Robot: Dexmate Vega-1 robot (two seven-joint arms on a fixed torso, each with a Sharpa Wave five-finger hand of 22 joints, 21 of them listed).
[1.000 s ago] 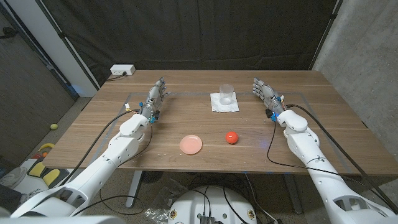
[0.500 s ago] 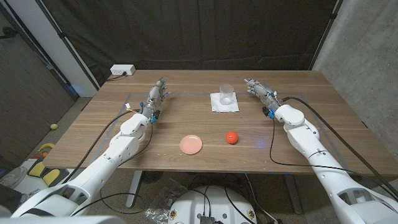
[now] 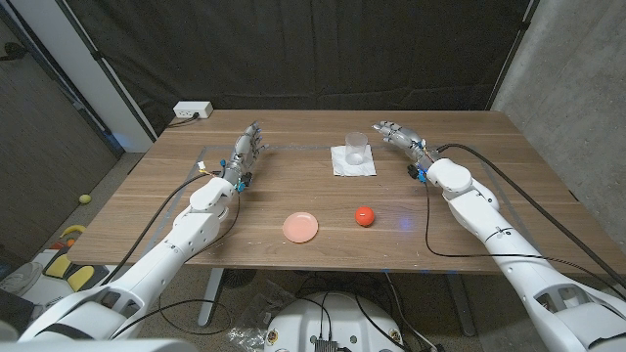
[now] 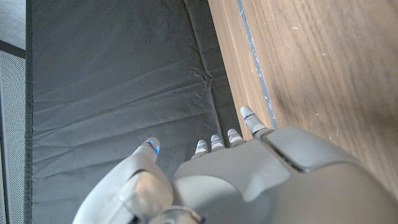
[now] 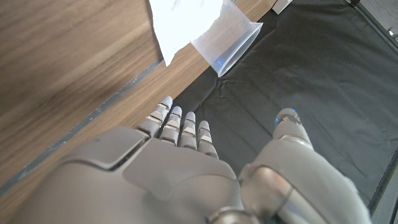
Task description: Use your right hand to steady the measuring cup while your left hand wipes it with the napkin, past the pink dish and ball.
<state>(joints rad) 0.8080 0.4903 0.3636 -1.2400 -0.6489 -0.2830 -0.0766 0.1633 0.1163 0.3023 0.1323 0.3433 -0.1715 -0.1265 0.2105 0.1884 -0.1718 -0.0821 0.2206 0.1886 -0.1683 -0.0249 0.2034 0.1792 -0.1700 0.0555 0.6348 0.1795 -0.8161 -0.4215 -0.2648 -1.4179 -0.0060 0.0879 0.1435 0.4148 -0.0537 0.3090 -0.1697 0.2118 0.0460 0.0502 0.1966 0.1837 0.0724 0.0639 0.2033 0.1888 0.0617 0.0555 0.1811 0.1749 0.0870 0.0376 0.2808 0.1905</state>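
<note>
Napkin (image 5: 180, 22) cut off by the right wrist picture's edge. Markings on measuring cup (image 3: 356, 148) too small to read. Palm of left hand (image 4: 261, 180) hidden behind its back.

The measuring cup (image 3: 356, 148) stands on the napkin (image 3: 353, 162) near the far edge of the table (image 3: 509, 210), about the middle. The right hand (image 3: 396, 136) is just beside the cup on the right-edge side, with bare wood between them. The left hand (image 3: 247, 153) is well apart toward the left edge, and the wood between it and the napkin is bare. The pink dish (image 3: 300, 227) and the ball (image 3: 364, 216) lie near the front edge, with a free gap between them.
</note>
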